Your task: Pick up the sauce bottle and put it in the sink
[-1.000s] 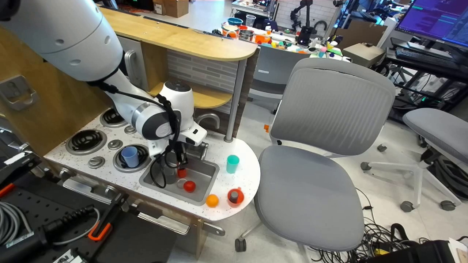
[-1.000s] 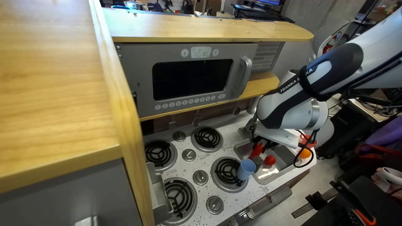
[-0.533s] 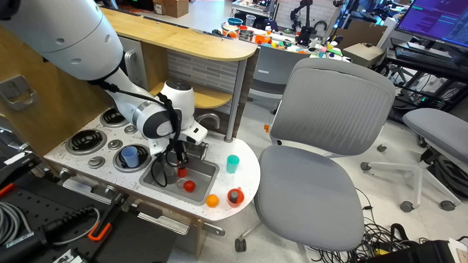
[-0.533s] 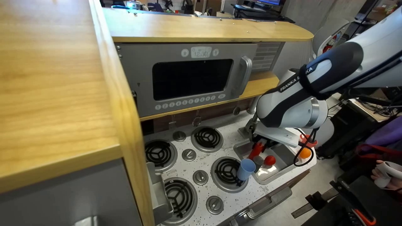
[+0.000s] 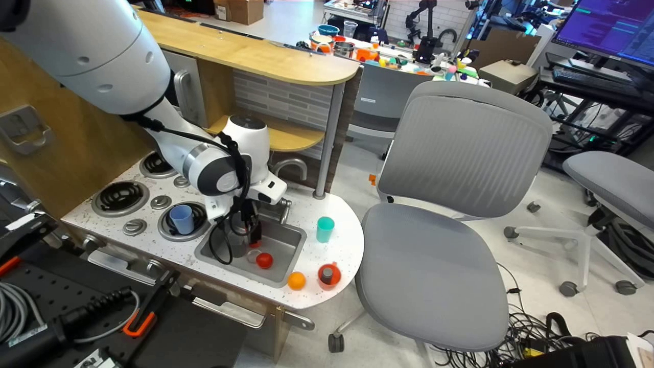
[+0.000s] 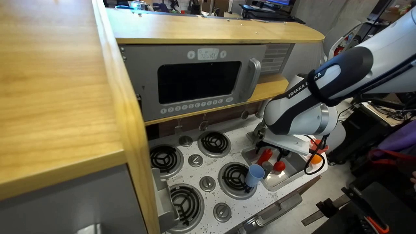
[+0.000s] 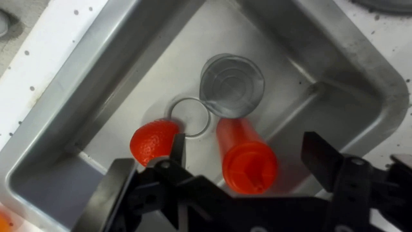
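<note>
The sauce bottle (image 7: 249, 166), red-orange with a spouted top, stands upright inside the sink (image 7: 74, 71), its base by a clear grey cup. My gripper (image 7: 242, 141) is open around it; in the wrist view a gap shows between the bottle and each of the fingers (image 7: 322, 158). An exterior view shows the bottle (image 6: 265, 156) between the spread fingers, near the basin's back corner. In an exterior view the gripper hides most of it above the sink (image 5: 278, 243).
The clear cup (image 7: 231, 85) and a red fruit (image 7: 153, 140) share the basin; the left finger reaches in front of the fruit. A faucet (image 5: 291, 163) rises behind. A blue cup (image 6: 254, 175) stands on a burner. A teal cup (image 5: 325, 229), an orange ball (image 5: 296, 280) and a red cup (image 5: 328, 276) sit rightward.
The gripper has opened: its fingers were against the bottle and now stand apart from it. The bottle stays in about the same place in the sink. The arm has shifted only slightly.
</note>
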Controlling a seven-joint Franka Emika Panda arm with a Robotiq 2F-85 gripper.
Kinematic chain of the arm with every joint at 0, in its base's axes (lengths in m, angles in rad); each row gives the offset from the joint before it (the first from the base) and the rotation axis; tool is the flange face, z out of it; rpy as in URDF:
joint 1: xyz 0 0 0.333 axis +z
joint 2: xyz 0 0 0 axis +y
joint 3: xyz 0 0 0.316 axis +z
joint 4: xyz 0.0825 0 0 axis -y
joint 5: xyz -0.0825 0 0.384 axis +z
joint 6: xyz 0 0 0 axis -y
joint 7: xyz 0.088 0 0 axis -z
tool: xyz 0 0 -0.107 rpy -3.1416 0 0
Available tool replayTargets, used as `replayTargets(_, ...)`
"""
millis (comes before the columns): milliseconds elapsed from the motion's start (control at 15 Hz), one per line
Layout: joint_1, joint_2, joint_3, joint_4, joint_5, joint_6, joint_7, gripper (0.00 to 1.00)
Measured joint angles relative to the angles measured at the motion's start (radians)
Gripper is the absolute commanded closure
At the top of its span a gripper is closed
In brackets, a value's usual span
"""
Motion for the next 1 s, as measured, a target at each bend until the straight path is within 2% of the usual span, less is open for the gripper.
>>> replayTargets(200, 0.010, -0.028, 0.002, -0.029, -0.001, 0.026, -0.028, 0.00)
replayTargets(400, 0.013, -0.099, 0.011, -0.111, -0.001, 0.061, -0.069, 0.00)
replayTargets(733, 0.011, -0.270, 0.047, -0.351, -0.001, 0.133, -0.158, 0.00)
replayTargets(1000, 0.005, -0.431, 0.057, -0.560, -0.022, 0.248, -0.267, 0.00)
